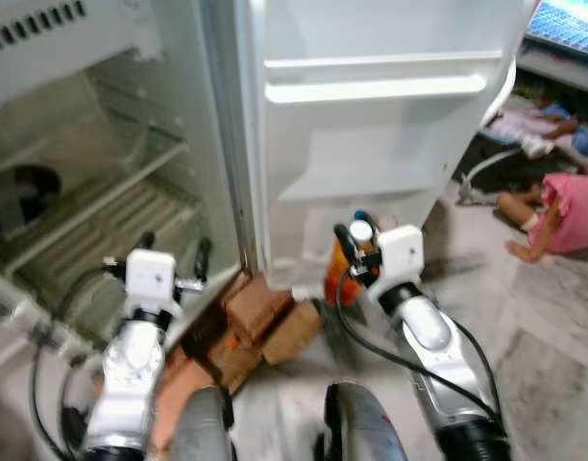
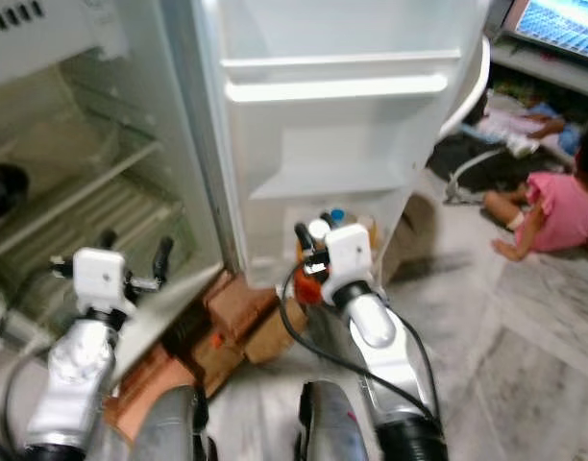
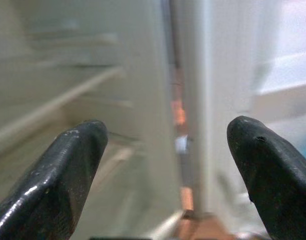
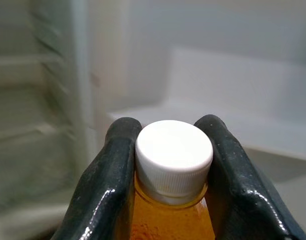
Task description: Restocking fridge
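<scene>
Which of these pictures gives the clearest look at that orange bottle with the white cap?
The right wrist view: the orange bottle and its white cap sit close up, clamped between the right end effector's black fingers. Both eye views show it small, half hidden behind that wrist, before the open fridge door.

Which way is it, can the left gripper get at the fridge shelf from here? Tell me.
Probably yes. The left gripper is open and holds nothing, the fridge shelf lies just ahead of it, and the fridge door stands open.
</scene>
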Robot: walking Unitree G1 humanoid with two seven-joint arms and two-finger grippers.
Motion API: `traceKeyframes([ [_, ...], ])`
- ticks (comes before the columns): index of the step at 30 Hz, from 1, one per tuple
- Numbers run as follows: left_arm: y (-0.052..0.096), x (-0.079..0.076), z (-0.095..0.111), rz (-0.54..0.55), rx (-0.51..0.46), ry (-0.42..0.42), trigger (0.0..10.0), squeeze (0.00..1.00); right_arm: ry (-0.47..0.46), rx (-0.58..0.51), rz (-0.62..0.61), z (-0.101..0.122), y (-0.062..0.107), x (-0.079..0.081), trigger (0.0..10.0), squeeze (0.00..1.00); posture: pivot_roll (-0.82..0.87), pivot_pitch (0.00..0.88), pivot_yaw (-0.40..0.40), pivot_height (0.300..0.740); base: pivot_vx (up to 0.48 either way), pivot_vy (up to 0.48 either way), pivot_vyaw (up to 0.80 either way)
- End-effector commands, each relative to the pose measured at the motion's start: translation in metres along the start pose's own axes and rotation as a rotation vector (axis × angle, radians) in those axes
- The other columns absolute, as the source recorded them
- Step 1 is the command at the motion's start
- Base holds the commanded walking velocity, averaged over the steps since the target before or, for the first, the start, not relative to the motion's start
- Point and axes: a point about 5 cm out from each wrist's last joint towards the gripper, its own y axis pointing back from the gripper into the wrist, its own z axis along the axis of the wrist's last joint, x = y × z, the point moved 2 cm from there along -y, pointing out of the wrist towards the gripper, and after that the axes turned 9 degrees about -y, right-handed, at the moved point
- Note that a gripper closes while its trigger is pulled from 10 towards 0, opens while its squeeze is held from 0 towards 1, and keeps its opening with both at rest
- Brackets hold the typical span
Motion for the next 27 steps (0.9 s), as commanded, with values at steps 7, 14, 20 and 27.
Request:
traceKeyframes([
  [7,0.0017,0.0053,-0.0025,0.01,0.012,-0.018,10.0,0.0,-0.003,-0.031,0.01,0.0067,-0.0029,0.0037,10.0,0.0,-0.01,0.074,-0.034,0.65,0.33,0.0,0.0],
  [14,0.0024,0.0053,-0.0034,0.012,0.019,-0.021,10.0,0.0,-0.003,-0.027,0.014,0.0058,-0.0027,0.0044,10.0,0.0,-0.01,0.076,-0.035,0.65,0.186,0.0,0.0],
  [20,0.0027,0.0049,-0.0044,0.01,0.022,-0.022,10.0,0.0,-0.003,-0.022,0.018,0.0049,-0.0028,0.0052,10.0,0.0,-0.01,0.075,-0.036,0.65,0.0,0.0,0.0],
  [27,0.0034,0.0052,-0.0047,0.015,0.023,-0.024,10.0,0.0,0.0,-0.009,0.023,0.0029,-0.0008,0.0032,10.0,0.0,-0.01,0.079,-0.045,0.65,0.0,0.0,0.0],
])
